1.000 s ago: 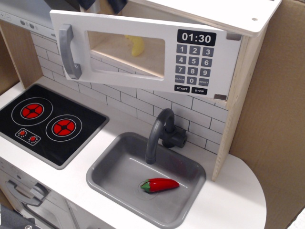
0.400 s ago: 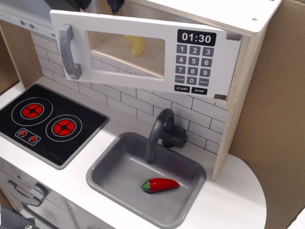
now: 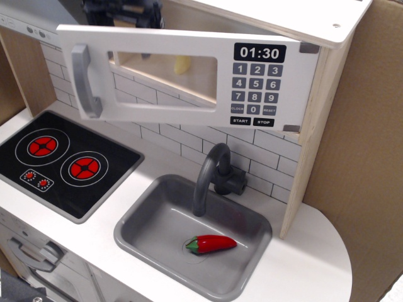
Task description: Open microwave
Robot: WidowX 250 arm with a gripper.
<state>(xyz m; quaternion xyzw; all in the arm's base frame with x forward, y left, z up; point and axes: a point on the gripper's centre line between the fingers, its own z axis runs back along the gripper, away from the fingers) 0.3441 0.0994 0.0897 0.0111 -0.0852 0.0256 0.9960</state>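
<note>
Observation.image view showed the microwave [image 3: 189,78] mounted at the top of the toy kitchen, above the tiled backsplash and over the sink [image 3: 189,233] and stovetop [image 3: 63,160]. Its white door stood partly swung out from the left side, hinged at the right beside the black clock display reading 01:30 and the dark grey keypad. A grey vertical bar handle [image 3: 84,80] ran down the door's left edge, and a yellowish item was dimly visible through the clear window. The gripper [image 3: 123,11] sat dark at the top edge, just behind the door's upper left corner, judged to be placed there to push or pull the door outward from behind. The fingers were spread wide, though they were mostly cropped. A red pepper [image 3: 211,244] lay in the sink on the counter [image 3: 302,264], clear of the door's swing.
</note>
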